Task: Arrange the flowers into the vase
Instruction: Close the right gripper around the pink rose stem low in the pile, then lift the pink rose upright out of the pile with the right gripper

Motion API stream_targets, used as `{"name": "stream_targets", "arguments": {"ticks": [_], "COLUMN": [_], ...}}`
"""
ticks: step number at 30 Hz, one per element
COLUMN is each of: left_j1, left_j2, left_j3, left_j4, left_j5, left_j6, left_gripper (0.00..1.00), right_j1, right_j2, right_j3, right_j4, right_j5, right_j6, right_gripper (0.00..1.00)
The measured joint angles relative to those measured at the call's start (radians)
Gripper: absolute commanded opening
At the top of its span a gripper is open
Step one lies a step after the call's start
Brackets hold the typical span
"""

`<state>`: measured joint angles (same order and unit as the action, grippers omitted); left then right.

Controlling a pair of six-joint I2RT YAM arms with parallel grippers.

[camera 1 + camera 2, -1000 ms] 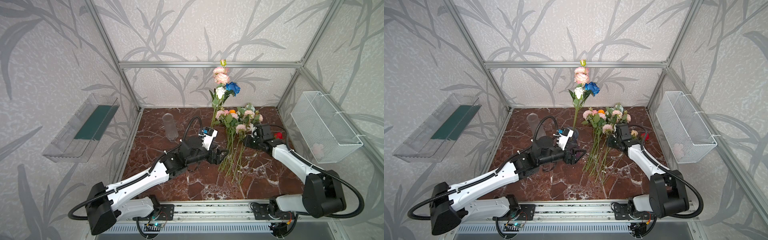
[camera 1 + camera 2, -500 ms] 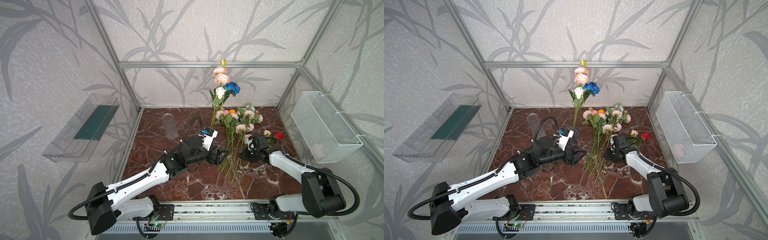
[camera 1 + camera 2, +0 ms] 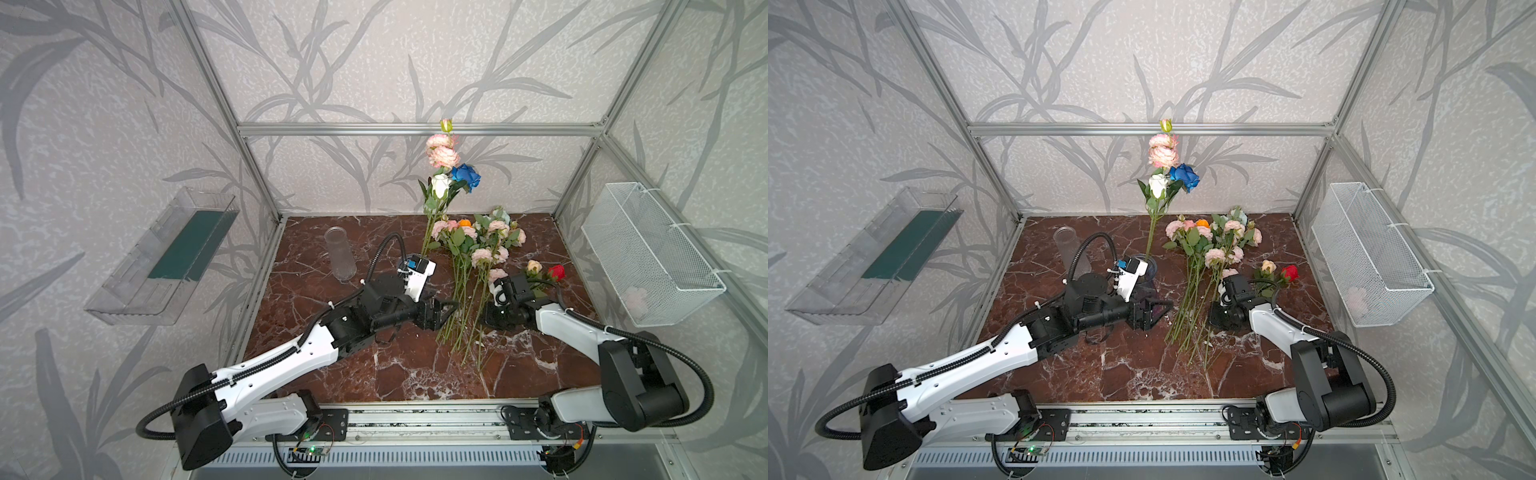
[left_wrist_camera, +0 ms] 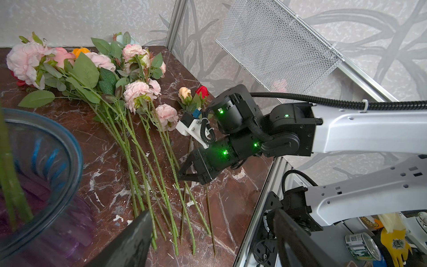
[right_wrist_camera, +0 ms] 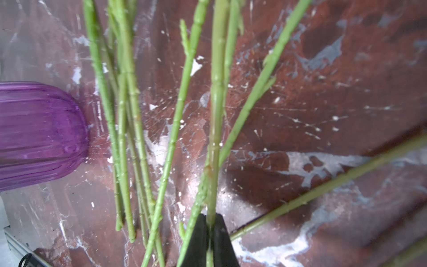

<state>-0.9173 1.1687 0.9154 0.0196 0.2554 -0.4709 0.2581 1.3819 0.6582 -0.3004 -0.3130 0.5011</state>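
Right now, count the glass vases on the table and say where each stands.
2. A clear vase stands empty at the table's back left. A tinted vase, partly hidden in both top views, stands near the middle with tall flowers in it.

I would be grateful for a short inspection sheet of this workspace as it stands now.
Surface: marble table top, scuffed with white marks; no spill seen.
Job's things: vase holds a few upright flowers; most loose flowers lie in a bunch to its right.
Clutter: a clear jar near the back left, apart from the rest.
Grippers: left gripper open, beside the stem ends, holding nothing; right gripper shut on one stem, low against the table.
Cables: black hoses run along both arms; no snag seen.
Surroundings: wire basket on the right wall, clear tray on the left wall.
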Motion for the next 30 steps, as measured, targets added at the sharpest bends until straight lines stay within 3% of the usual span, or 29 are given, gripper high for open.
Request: {"name": "stream_targets", "arguments": {"ticks": [19,24,30], "left_j1": [0.000,0.004,0.053], "left_j2": [-0.016,-0.070,-0.174], "left_j3": [0.000,0.000,0.000], "left_j4": [-0.010,-0.014,-0.010], "left_j5": [-0.056,-0.091,-0.087], "left_j6": [0.037,0.066,0.094], "left_gripper": [0.85,0.85,0.85], "right_j1": [0.021,0.124,0.327], "right_j2": [-0.408,-0.505,-0.613], "right_j3": [0.099,0.139,0.213], "right_j4": [-0.148,-0.146,-0.119], "right_j5": [0.189,0.286,0.458], "right_j6": [-0.071,-0.101,-0.167], "right_gripper": [0.00,0.00,0.00]}}
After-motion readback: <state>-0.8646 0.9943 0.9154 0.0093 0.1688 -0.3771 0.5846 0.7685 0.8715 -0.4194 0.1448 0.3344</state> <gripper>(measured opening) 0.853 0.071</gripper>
